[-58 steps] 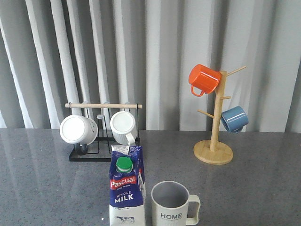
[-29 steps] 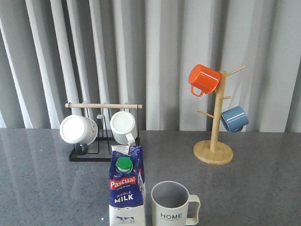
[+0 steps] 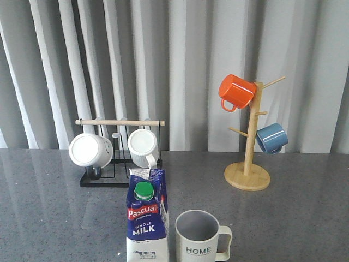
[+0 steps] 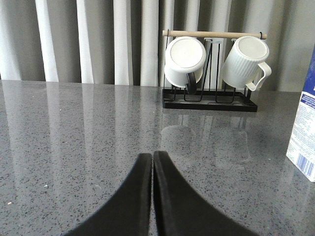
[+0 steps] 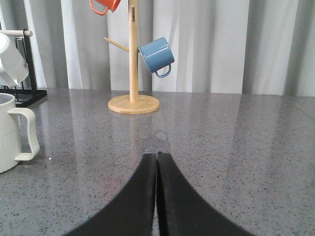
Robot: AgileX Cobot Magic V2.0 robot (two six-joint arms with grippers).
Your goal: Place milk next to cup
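Note:
The milk (image 3: 146,218), a blue and white carton with a green cap, stands upright at the front of the table, close to the left of the cup (image 3: 200,237). The cup is cream-white with "HOME" lettering and its handle turned right. An edge of the milk (image 4: 306,130) shows in the left wrist view, and part of the cup (image 5: 12,130) in the right wrist view. My left gripper (image 4: 152,156) is shut and empty over bare table, left of the milk. Right of the cup, my right gripper (image 5: 157,156) is shut and empty. Neither gripper shows in the front view.
A black wire rack (image 3: 117,164) with a wooden bar holds two white mugs (image 3: 90,150) behind the milk. At the back right, a wooden mug tree (image 3: 248,158) carries an orange mug (image 3: 236,91) and a blue mug (image 3: 271,137). Grey curtains hang behind the table.

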